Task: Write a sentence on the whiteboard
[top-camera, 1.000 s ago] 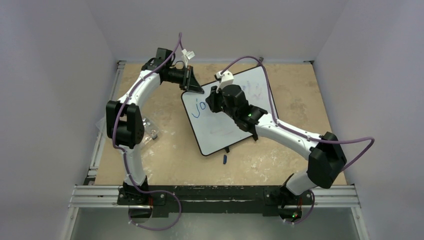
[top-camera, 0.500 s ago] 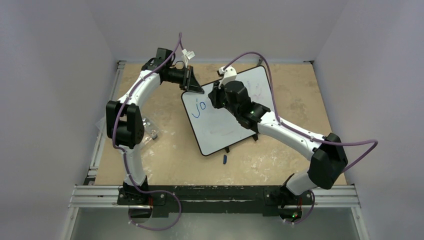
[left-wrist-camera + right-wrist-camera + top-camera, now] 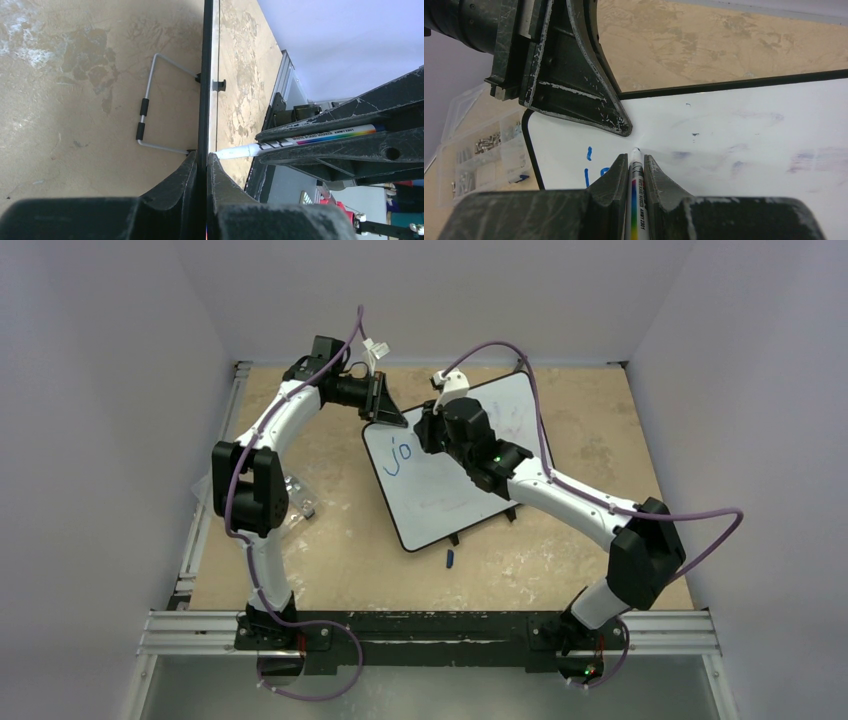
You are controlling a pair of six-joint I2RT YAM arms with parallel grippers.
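Over the last second the right arm (image 3: 570,502) has pulled its wrist up the whiteboard (image 3: 440,510) toward the far edge, and its elbow has swung in toward the middle. The left arm (image 3: 285,420) hasn't moved.

The sentence (image 3: 400,454) still reads just "jo" in the top view, with no new blue stroke. My read: this was a reposition to start the next letter, not a finished stroke. Most of the writing is still to do.

**Right arm**
- It reaches diagonally across the board from the near right, with the wrist over the board's upper half.
- The right jaws are nearly closed, pinching the marker (image 3: 637,200) along its barrel, tip forward.
- The tip sits right of the blue marks and close under the left finger. In the left wrist view it looks to be on the surface, though I can't rule out a hair of lift.

**Left arm**
- It is elbow-up and reaches over to the board's far-left corner.
- The left jaws are nearly closed on the board's black frame, seen edge-on, steadying it.

**Board**
- It sits mid-table, skewed.
- Its wire stand (image 3: 145,115) shows behind it.
- A small blue piece (image 3: 449,559), probably the marker's cap, lies on the table just off the near edge.

Risk: the tip is working very close to the left finger, so there's little room for a stroke in that direction.
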